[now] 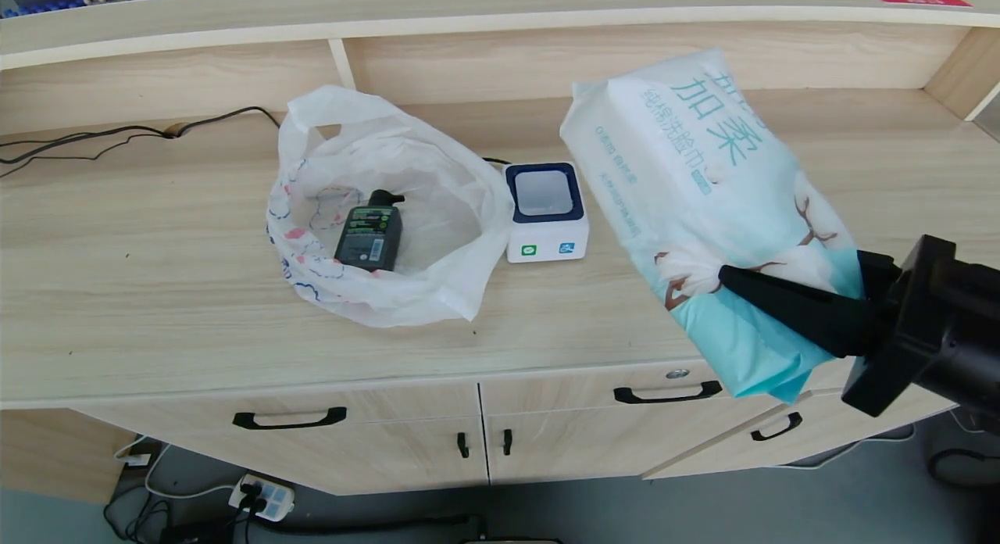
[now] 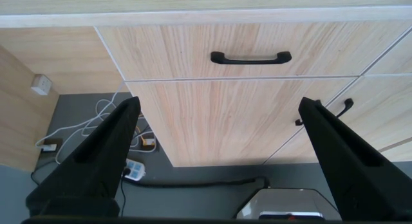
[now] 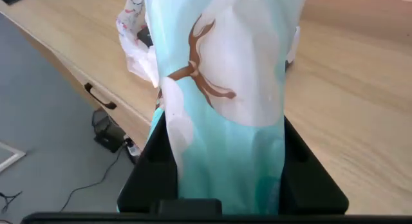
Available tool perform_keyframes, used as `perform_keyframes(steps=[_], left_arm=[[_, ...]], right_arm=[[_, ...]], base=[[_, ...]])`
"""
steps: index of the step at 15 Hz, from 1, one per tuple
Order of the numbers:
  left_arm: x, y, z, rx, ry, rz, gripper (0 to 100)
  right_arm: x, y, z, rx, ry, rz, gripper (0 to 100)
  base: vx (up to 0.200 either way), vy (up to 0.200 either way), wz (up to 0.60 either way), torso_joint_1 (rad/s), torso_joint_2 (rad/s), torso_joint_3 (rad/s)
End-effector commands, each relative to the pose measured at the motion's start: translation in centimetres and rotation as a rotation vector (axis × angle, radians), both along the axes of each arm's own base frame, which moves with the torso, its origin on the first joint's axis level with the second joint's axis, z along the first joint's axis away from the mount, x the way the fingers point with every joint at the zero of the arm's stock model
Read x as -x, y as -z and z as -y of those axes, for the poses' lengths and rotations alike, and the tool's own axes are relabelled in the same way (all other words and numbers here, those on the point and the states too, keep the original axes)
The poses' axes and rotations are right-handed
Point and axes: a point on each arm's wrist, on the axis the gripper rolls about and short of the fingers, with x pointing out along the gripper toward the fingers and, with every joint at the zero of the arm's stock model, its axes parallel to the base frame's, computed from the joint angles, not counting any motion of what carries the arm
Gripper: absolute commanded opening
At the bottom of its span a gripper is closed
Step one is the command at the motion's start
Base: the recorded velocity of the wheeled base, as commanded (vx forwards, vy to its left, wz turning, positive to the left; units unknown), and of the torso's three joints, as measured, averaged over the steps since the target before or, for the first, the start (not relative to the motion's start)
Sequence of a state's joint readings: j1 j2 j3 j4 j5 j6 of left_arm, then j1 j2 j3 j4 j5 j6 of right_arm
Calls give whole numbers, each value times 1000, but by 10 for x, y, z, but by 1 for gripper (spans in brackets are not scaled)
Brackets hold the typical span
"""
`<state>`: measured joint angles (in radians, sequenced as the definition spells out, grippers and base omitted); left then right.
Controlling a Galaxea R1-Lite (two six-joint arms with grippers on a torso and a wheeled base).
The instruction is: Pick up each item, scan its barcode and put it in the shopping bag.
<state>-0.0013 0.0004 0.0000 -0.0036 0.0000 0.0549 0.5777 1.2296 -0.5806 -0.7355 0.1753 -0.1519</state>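
A large white and teal pack of tissues hangs in the air over the right of the counter, right of the scanner. My right gripper is shut on its lower teal end; the pack runs up between the black fingers. A white plastic shopping bag lies open on the counter with a dark bottle inside. The small white barcode scanner stands just right of the bag. My left gripper is open, out past the counter's front edge, facing the drawer fronts.
The wooden counter has a raised shelf behind it. Black cables run along the back left. Drawers with black handles sit under the front edge. A power strip and cords lie on the floor.
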Motion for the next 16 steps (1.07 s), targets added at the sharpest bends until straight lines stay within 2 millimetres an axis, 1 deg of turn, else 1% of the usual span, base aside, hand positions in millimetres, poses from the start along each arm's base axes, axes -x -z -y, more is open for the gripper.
perform_keyframes(steps=[1,4,5,9,10,13,16], left_arm=[[0,0,0,0,0,1,100],[0,0,0,1,-1,1,100],[0,0,0,3,-1,1,100],[0,0,0,4,-1,0,100],[0,0,0,3,-1,0,100],[0,0,0,3,-1,0,100],[0,0,0,1,-1,0,100]], right_arm=[[-7,5,-4,11,26,-26,0],[-7,-2,-2,-52,65,-47,0],[-8,-5,-2,-60,72,-37,0],[-10,-7,-3,-62,86,-36,0],[-11,-9,-3,-65,96,-33,0],[-15,-8,2,-70,128,-37,0],[-21,-10,11,-75,175,-33,0]], base=[[0,200,0,7,2,7],[0,200,0,1,2,6],[0,200,0,22,2,-7],[0,200,0,0,1,7],[0,0,0,0,0,0],[0,0,600,1,-4,9],[0,0,600,5,4,-1]])
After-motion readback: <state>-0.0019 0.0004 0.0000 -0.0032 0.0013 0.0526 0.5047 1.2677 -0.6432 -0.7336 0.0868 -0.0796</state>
